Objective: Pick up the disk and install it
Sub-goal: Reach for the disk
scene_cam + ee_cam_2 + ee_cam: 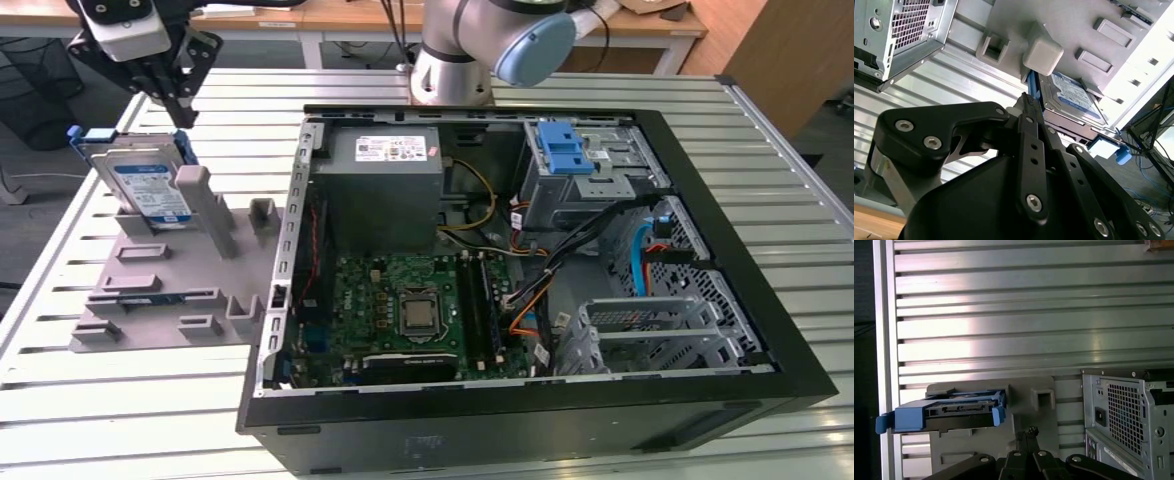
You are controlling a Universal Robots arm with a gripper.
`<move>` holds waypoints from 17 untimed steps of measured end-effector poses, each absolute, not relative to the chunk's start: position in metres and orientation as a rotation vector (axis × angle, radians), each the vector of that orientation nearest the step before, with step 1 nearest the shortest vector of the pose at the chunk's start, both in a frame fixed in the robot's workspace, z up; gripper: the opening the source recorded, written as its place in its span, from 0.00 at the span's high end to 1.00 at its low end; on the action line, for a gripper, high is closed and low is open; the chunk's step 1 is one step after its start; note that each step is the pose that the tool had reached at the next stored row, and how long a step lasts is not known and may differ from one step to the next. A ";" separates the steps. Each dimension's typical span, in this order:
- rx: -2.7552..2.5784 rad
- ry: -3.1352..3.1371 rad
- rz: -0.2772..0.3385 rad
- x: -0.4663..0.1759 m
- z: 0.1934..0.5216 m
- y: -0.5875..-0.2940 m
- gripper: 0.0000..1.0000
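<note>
Silver with a white-and-blue label, the disk [144, 185] stands on edge in its blue carrier frame, tilted back in a slot of a grey plastic holder [174, 300]. The holder lies on the slatted metal tabletop [134, 400], near the edge at the exterior view's left and toward the far corner. A grey post [195, 200] of the holder rises just beside the disk's label face.

The black tool [183, 118] hangs just above the disk's upper edge, on the side toward the computer case [747, 330]. It is near the blue frame but apart from it. Its two fingers are clenched together with nothing between them. In the second wrist view the joined tips [1026, 102] point at the frame's blue edge beside the disk [1074, 97]. In the first wrist view the tips [1029, 432] sit just off the end of the disk [954, 410].

The case lies open on its side across the middle of the tabletop. Inside it are a green motherboard [414, 300], a grey power-supply box [387, 190] and a metal bay topped by a blue latch piece [567, 150]. The arm's base [461, 50] stands at the tabletop's far edge, behind the case.
</note>
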State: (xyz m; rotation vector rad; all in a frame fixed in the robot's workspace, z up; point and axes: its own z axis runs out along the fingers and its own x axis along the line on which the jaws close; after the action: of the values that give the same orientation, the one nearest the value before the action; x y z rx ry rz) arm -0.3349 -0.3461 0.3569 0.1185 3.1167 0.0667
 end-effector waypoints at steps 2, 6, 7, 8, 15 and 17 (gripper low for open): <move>0.118 3.117 0.067 -0.337 0.357 -0.346 0.89; 0.119 3.117 0.067 -0.343 0.357 -0.346 0.89; 0.119 3.117 0.067 -0.344 0.357 -0.346 0.89; 0.119 3.117 0.067 -0.346 0.357 -0.346 0.89; 0.117 3.117 0.067 -0.351 0.357 -0.346 0.89; 0.114 3.117 0.067 -0.351 0.357 -0.346 0.89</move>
State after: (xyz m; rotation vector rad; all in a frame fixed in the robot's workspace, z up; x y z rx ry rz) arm -0.3508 -0.3460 0.3568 0.1145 3.1169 0.0668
